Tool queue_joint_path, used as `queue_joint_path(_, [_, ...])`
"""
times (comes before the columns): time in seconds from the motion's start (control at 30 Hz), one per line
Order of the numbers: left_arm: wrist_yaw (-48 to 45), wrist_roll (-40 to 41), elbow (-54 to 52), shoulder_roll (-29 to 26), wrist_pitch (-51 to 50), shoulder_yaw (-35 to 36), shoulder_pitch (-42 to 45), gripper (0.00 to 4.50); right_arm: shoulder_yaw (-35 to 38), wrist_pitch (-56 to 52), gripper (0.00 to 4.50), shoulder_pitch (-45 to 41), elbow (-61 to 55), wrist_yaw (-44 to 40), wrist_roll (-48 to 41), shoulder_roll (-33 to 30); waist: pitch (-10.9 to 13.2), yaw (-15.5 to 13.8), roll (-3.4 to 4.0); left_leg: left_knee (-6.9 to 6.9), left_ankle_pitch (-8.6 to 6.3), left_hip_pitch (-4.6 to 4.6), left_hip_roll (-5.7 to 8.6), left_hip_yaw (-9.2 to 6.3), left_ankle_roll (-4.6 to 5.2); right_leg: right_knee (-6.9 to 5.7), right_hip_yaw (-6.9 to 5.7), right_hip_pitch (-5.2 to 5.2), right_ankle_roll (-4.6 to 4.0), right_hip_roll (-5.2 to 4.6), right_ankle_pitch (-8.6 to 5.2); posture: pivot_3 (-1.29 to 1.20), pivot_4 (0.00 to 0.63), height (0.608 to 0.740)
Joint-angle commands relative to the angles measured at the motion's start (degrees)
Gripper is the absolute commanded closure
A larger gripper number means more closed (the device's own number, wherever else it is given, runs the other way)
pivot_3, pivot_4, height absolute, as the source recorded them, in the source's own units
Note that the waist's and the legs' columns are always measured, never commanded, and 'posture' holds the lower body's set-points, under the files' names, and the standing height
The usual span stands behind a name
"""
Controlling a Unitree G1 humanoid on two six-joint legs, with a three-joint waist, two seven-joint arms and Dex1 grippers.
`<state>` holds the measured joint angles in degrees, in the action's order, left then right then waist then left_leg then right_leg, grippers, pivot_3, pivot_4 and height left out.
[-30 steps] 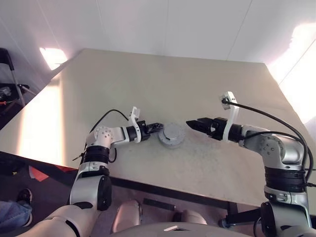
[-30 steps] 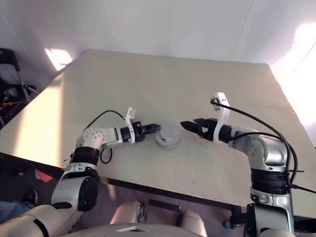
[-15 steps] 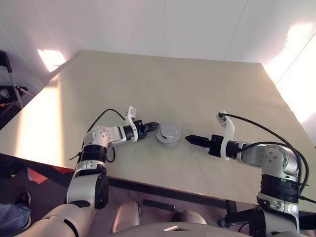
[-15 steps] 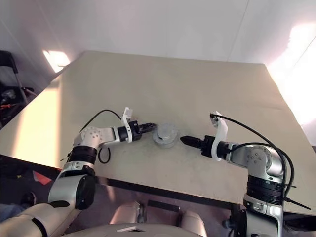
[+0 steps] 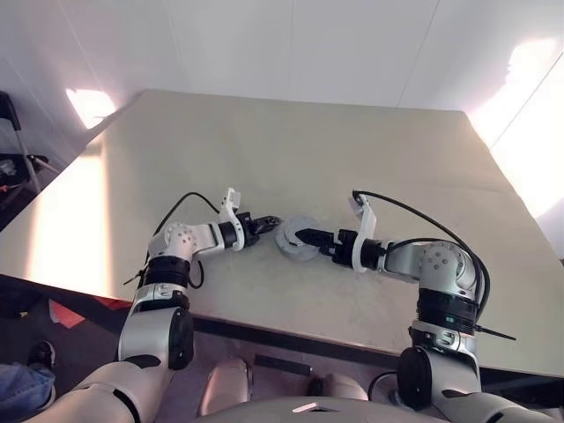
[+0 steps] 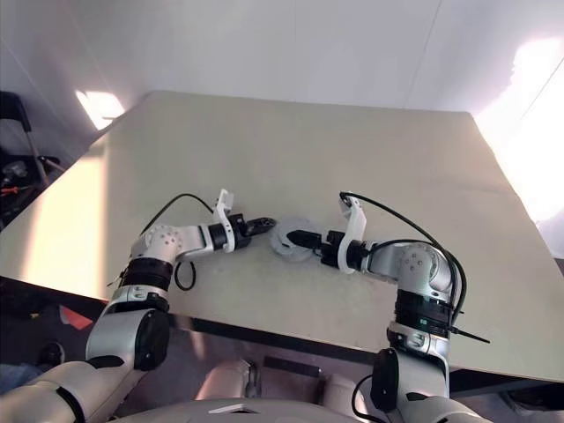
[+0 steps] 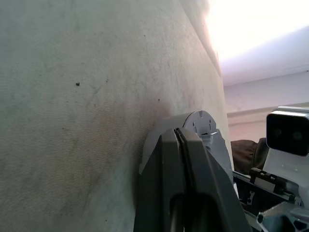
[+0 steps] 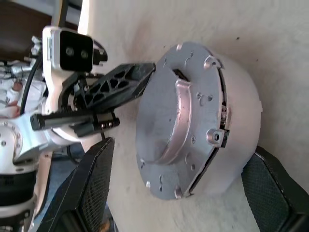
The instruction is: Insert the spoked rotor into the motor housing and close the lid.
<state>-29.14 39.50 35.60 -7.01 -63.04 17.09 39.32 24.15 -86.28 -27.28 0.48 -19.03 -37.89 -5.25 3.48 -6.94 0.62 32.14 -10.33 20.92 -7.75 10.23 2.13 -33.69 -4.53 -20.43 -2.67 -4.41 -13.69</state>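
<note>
While the left pincer [image 5: 271, 221] stays shut, the right pincer [image 8: 178, 193] straddles the lid [image 8: 181, 130].

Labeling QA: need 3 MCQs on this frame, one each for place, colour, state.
1. Where is the motor assembly?
A. on the table between both end effectors
B. lifted off the table
C. at the table's far edge

2. Colour of the lid on top?
A. red
B. silvery-grey
C. yellow

3. State of the left end effector?
A. open wide
B. holding a spoon
C. shut, tip at the assembly's side

Key: A, the right end effector straddles it, the left one opposite; B, right wrist view; C, fingers pressed together.
</note>
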Motion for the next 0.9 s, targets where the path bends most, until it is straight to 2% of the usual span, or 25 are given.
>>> queue_joint_path(0.03, [0.64,-0.82,-0.43,-0.2,-0.11,-0.25,-0.71,4.5,0.47,1.52,0.04,-2.87,-0.56,0.61,-1.55,1.93,0.0,-0.01,0.0,-0.02,0.0,0.01,0.0,0.0,0.0,0.0,0.0,-0.01,0.0,0.0,0.0,0.0,0.0,0.74])
queue_joint_path(0.2, [0.16,-1.37,0.03,-0.41,0.53,-0.58,-0.63,4.5,0.16,1.92,0.04,-2.9,-0.73,1.15,-1.91,2.72,0.0,-0.06,0.01,-0.08,0.02,0.08,0.0,0.0,-0.03,-0.01,0.0,-0.1,-0.3,0.02,0.18,0.0,0.0,0.74])
queue_joint_path(0.43, [-0.24,-2.01,0.47,-0.57,1.3,-0.8,-0.55,4.5,-0.05,2.49,2.27,-3.06,-1.19,0.85,-2.51,2.94,-0.01,-0.01,0.03,-0.1,0.05,0.08,-0.04,0.0,-0.09,-0.02,0.0,-0.14,-0.03,0.06,0.02,0.0,0.0,0.74])
queue_joint_path(0.47, [-0.3,-2.08,0.5,-0.59,1.36,-0.83,-0.55,4.5,-0.12,2.59,2.41,-3.07,-1.24,0.84,-2.58,2.89,-0.01,-0.09,0.04,-0.1,0.06,0.07,-0.04,0.0,-0.09,-0.03,0.0,-0.14,-0.05,0.06,0.03,0.0,0.0,0.74])
queue_joint_path(0.77, [-0.62,-2.68,1.27,-1.01,3.84,0.11,-0.42,4.5,0.58,4.28,2.46,-4.09,0.51,1.65,-2.31,2.84,-0.01,-0.15,0.04,-0.11,0.09,0.08,-0.04,0.01,-0.14,-0.04,0.01,-0.14,-0.16,0.06,0.1,0.0,0.0,0.74])
queue_joint_path(0.9, [-0.47,-2.21,1.7,-1.37,6.34,1.86,-0.49,4.5,4.51,5.37,2.46,-5.99,2.75,4.2,-2.61,4.2,-0.01,-0.04,0.04,-0.11,0.12,0.08,-0.04,0.01,-0.19,-0.06,0.01,-0.16,-0.07,0.06,0.05,0.0,0.0,0.74])
